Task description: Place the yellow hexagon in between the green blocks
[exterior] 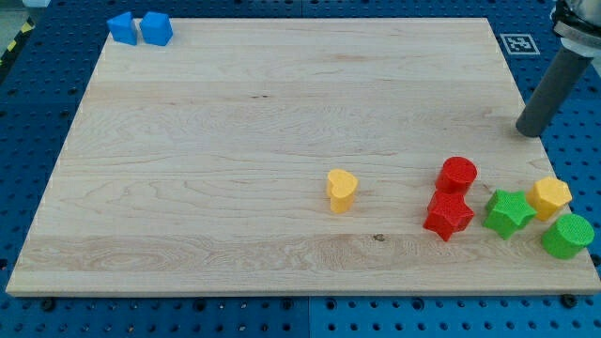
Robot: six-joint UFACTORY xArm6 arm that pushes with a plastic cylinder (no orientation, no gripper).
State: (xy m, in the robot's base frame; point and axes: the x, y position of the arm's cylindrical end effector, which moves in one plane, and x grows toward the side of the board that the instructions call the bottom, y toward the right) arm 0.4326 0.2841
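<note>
The yellow hexagon (549, 196) sits near the board's right edge at the lower right, touching the green star (509, 213) on its left and close above the green cylinder (567, 236). My tip (529, 130) stands at the board's right edge, above and slightly left of the yellow hexagon, with a clear gap between them. The rod leans up to the view's right.
A red cylinder (457, 174) and a red star (448, 216) stand left of the green star. A yellow heart (342, 190) lies near the middle bottom. Two blue blocks (121, 27) (156, 28) sit at the top left corner. The wooden board (235, 141) lies on a blue pegboard.
</note>
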